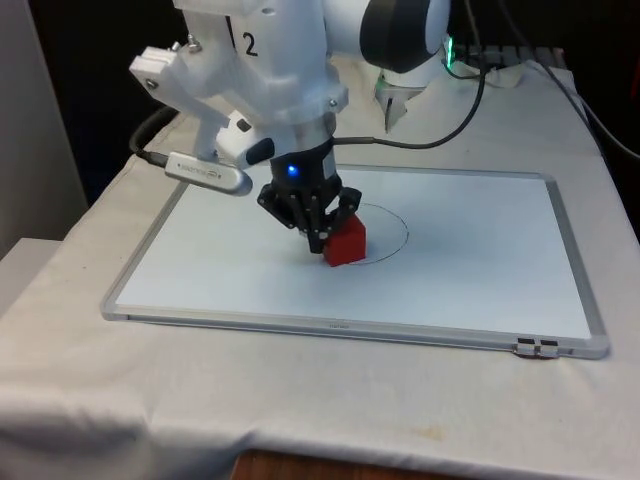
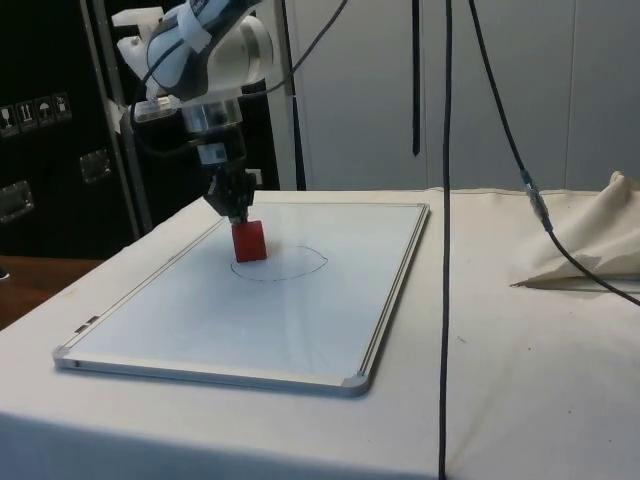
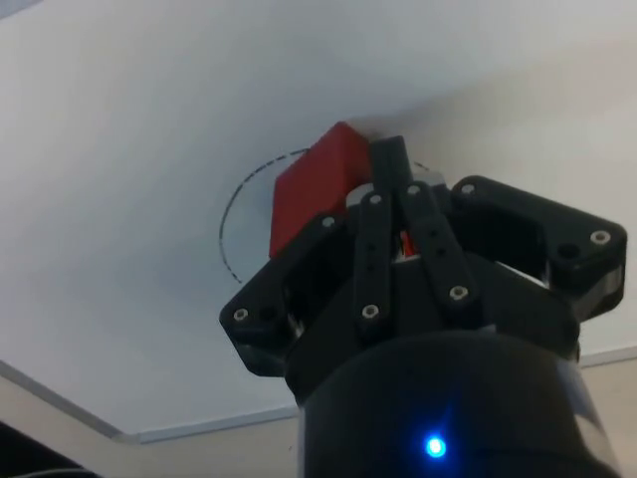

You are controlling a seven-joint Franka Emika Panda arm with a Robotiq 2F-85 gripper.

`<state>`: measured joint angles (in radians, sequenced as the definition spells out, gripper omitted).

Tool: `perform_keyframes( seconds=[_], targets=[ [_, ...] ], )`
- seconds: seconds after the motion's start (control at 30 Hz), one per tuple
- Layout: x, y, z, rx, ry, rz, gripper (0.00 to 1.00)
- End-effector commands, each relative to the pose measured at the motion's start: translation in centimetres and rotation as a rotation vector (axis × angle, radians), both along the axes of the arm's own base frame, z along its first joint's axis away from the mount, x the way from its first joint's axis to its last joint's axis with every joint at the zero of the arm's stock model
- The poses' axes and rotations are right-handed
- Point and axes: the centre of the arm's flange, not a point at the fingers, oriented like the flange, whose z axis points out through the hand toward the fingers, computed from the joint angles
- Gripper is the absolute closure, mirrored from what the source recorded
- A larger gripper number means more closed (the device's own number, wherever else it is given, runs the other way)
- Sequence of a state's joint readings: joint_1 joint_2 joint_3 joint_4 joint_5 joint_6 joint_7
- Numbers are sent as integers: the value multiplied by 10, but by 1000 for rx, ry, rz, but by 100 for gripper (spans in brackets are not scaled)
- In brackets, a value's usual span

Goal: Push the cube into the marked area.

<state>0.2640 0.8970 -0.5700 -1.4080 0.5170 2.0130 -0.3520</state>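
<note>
A red cube (image 1: 345,242) (image 2: 249,241) (image 3: 314,194) stands on a whiteboard (image 1: 200,270) (image 2: 300,320) that lies flat on the table. A thin pen-drawn circle (image 1: 400,222) (image 2: 300,272) (image 3: 227,224) marks the board. The cube sits at the circle's edge on the front view's left, over the line. My gripper (image 1: 318,238) (image 2: 238,212) (image 3: 390,164) is shut, its fingertips low at the board and pressed against the cube's side on the front view's left. Nothing is held between the fingers.
The whiteboard has a raised metal frame (image 1: 350,328). A black cable (image 1: 440,140) runs over the cloth behind the board. Another cable (image 2: 560,250) and a bunched cloth (image 2: 600,240) lie beside the board in the side view.
</note>
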Motion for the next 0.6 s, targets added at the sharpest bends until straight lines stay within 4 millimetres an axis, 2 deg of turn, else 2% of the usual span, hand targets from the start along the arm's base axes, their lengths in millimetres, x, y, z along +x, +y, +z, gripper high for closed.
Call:
perform_keyframes(
  seconds=[0.0,0.57],
  targets=[
    [0,4,-1,15,7,3,100],
    [-5,28,6,60,64,48,100]
  ],
)
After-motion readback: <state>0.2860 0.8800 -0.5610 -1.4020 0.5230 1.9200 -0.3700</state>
